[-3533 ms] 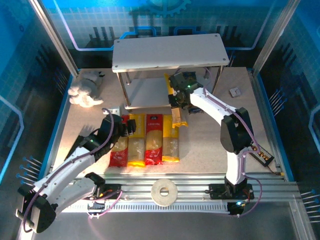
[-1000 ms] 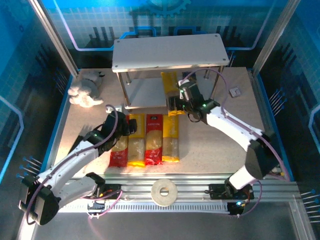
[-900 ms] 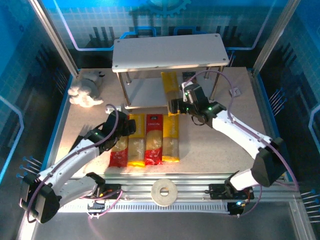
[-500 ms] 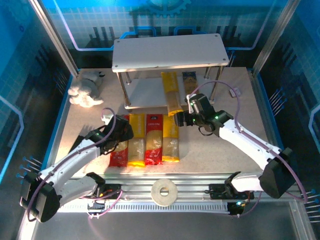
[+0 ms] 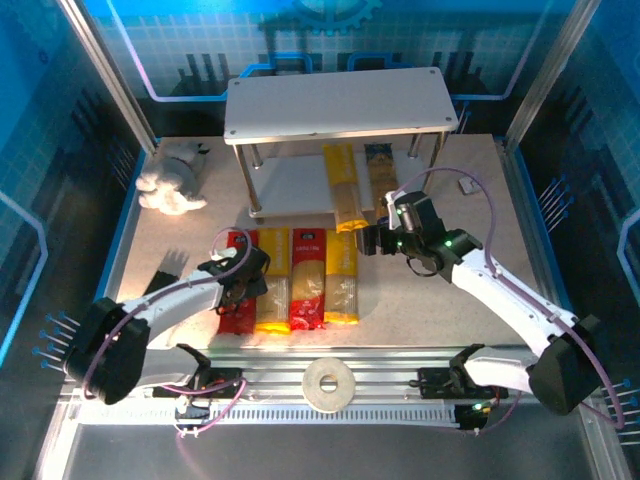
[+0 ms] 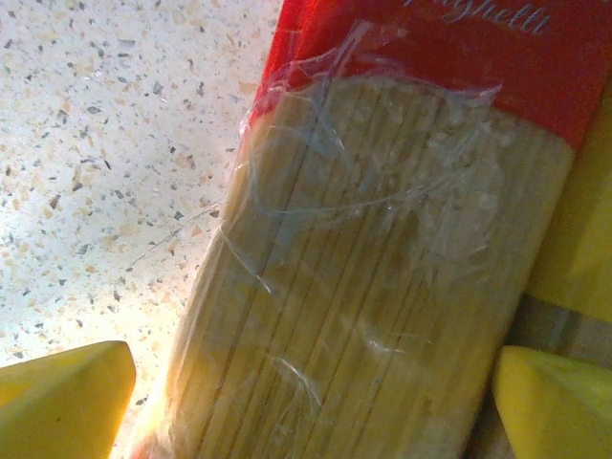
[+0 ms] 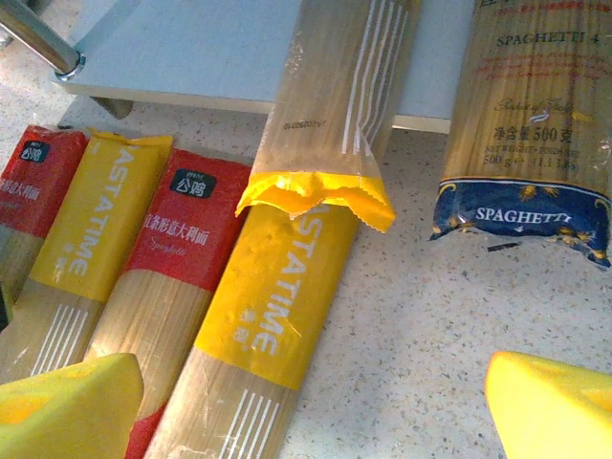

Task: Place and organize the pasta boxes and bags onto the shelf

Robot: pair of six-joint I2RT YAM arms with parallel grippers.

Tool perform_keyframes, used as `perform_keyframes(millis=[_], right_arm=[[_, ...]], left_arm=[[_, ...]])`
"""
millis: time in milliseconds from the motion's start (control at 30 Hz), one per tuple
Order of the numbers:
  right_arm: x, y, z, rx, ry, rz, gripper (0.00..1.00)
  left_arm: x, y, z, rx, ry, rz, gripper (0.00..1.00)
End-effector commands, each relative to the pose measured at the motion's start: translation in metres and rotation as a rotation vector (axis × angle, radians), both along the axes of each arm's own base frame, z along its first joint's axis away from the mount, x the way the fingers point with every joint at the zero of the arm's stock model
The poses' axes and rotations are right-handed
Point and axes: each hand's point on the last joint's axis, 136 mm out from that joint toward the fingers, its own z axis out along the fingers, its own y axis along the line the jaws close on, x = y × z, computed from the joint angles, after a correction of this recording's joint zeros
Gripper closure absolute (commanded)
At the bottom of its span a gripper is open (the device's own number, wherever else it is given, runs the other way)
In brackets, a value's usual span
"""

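Note:
The shelf (image 5: pixel 300 108) stands at the back, and its lower board (image 7: pixel 191 48) carries a yellow pack (image 5: pixel 343 185) (image 7: pixel 330 115) and a clear pack with dark blue ends (image 5: pixel 380 172) (image 7: pixel 531 124). Both near ends overhang the board's edge. On the table lie a red pack (image 5: pixel 234 300) (image 6: pixel 382 239), a yellow pack (image 5: pixel 271 285), a second red pack (image 5: pixel 307 280) (image 7: pixel 163 277) and another yellow pack (image 5: pixel 342 282) (image 7: pixel 277 325). My left gripper (image 5: pixel 247 283) (image 6: pixel 306 402) is open, low over the leftmost red pack, one fingertip at each side. My right gripper (image 5: pixel 376 240) (image 7: pixel 311 406) is open and empty, just in front of the shelf.
A white tape roll (image 5: pixel 328 380) lies on the metal rails at the front edge. A white soft toy (image 5: pixel 170 185) sits at the back left and a small grey object (image 5: pixel 468 183) at the back right. Thin metal shelf legs (image 7: pixel 38 38) stand at the board's corners.
My right gripper has drawn back from the shelf toward the near right, leaving the yellow pack on the lower board. My left gripper has slid down along the leftmost red pack.

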Motion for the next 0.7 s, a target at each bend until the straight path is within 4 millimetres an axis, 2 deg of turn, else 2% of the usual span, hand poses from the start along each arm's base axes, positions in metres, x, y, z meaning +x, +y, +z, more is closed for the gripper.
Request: perform_keyframes(millis=[0, 167, 400, 533, 667], right_arm=[[-0.001, -0.004, 0.003, 0.019, -0.013, 0.000, 0.06], [0.000, -0.005, 0.001, 0.023, -0.007, -0.005, 0.06], [0.000, -0.009, -0.002, 0.021, -0.003, -0.017, 0.06], [-0.002, -0.010, -0.004, 0.023, -0.001, -0.021, 0.06], [-0.001, -0.014, -0.004, 0.026, -0.002, -0.028, 0.06]], left_arm=[[0.007, -0.005, -0.007, -0.031, -0.007, 0.005, 0.02], [0.009, -0.007, -0.017, -0.046, 0.034, -0.005, 0.02], [0.008, 0.000, -0.018, -0.058, 0.041, 0.039, 0.05], [0.007, 0.001, -0.018, -0.067, 0.038, 0.049, 0.29], [0.006, 0.001, -0.019, -0.073, 0.048, 0.047, 0.40]])
